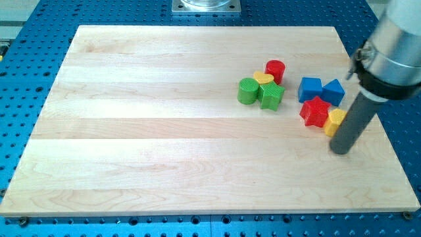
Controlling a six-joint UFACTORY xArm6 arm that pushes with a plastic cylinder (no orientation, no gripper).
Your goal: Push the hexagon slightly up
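A yellow hexagon block (pixel 335 121) lies at the view's right, touching the right side of a red star block (pixel 316 110). My tip (pixel 341 150) is just below and slightly right of the yellow hexagon, very close to it; the rod hides part of the hexagon's right edge. Above the star sit a blue block (pixel 310 87) and a blue triangular block (pixel 334 91).
A cluster stands left of these: a green cylinder (pixel 248 91), a yellow heart (pixel 264 78), a green star-like block (pixel 271 95) and a red cylinder (pixel 275 69). The wooden board (pixel 164 131) ends close to my tip at the right edge.
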